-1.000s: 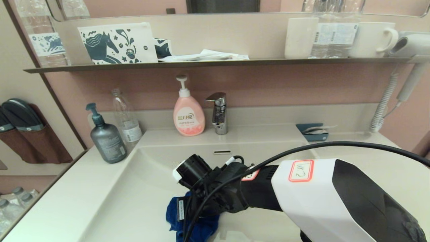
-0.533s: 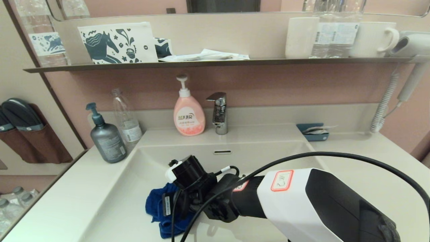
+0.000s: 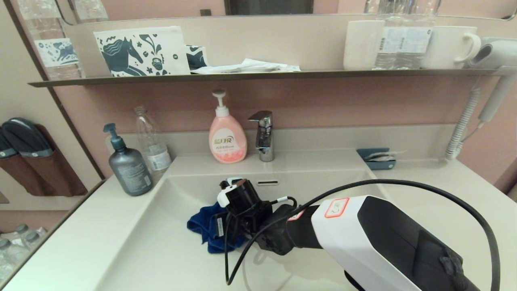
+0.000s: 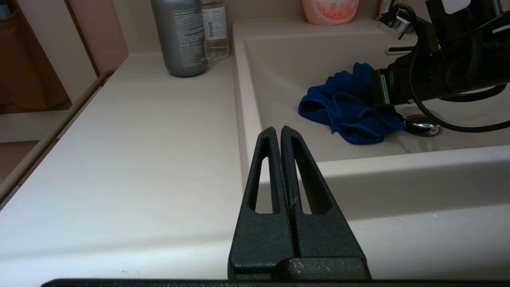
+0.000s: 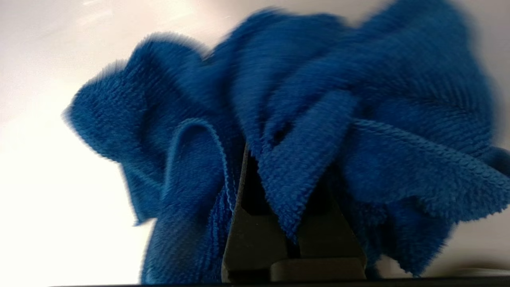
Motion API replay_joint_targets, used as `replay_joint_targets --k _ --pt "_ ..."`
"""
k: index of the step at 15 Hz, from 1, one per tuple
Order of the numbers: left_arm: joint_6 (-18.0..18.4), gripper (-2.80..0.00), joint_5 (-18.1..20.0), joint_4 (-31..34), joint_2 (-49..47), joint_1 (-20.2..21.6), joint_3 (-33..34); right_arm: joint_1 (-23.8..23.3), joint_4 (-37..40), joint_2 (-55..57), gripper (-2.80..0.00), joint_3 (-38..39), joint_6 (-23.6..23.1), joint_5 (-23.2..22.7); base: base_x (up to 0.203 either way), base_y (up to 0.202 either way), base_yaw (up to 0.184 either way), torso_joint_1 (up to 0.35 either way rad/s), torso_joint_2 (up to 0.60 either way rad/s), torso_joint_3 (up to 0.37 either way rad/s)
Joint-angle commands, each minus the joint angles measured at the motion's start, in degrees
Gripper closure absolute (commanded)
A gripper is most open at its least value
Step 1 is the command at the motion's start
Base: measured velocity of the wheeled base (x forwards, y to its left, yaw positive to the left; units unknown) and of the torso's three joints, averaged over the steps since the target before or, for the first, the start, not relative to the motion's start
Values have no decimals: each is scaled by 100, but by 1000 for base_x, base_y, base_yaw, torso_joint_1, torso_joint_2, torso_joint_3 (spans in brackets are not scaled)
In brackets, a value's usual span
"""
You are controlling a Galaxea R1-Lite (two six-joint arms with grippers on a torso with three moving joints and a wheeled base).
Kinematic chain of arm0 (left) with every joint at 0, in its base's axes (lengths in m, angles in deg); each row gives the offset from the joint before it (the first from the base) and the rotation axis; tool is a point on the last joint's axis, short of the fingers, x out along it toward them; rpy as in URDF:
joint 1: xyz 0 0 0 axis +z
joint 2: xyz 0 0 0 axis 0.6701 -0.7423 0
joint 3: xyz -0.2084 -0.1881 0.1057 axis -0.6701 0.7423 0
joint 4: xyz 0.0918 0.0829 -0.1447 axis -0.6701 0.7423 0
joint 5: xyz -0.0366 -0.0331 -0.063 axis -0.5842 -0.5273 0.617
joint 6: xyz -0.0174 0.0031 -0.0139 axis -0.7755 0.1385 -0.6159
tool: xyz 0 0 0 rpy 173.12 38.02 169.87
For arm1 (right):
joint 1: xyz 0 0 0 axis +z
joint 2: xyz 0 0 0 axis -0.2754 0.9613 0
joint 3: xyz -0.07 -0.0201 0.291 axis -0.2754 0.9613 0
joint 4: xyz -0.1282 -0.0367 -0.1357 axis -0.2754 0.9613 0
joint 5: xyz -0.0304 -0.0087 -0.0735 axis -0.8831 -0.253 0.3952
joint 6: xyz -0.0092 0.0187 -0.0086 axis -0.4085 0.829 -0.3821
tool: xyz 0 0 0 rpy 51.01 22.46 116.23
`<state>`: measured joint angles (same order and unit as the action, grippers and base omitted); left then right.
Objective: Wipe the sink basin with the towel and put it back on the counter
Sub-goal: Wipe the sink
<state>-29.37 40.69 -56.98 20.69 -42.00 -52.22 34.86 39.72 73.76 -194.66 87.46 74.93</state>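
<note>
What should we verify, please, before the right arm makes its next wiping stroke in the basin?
1. Right gripper shut on the towel: ok.
2. Towel touching the sink basin floor: ok.
3. Drain plug uncovered beside the towel: ok.
4. Left gripper shut, parked over the counter, outside the basin: ok.
5. Right arm's cable slack enough: cannot tell.
6. Faucet away from the arm: ok.

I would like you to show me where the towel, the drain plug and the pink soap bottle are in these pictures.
towel [image 4: 342,107], left wrist view, on the rumpled blue middle.
drain plug [image 4: 421,125], left wrist view, on its chrome rim beside the towel.
pink soap bottle [image 3: 227,143], head view, on the label of its body.
</note>
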Motion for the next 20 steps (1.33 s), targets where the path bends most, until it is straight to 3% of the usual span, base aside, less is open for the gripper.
replay_joint_targets --k 1,9,11,13,20 --pt "0 0 0 6 -7 1 0 -191 14 -104 0 62 -71 299 0 0 0 0 0 0" --pt "0 0 0 23 -7 1 0 -702 16 -593 0 1466 -416 1115 0 0 0 0 0 0" --pt "0 0 0 632 -7 1 0 -1005 -24 -766 0 1942 -462 1330 0 0 0 0 0 0" --pt "0 0 0 24 -7 1 0 -1239 -48 -1035 0 2408 -461 1399 0 0 0 0 0 0" --pt "0 0 0 -3 -7 1 0 -1718 -8 -1972 0 3841 -472 1570 0 0 0 0 0 0"
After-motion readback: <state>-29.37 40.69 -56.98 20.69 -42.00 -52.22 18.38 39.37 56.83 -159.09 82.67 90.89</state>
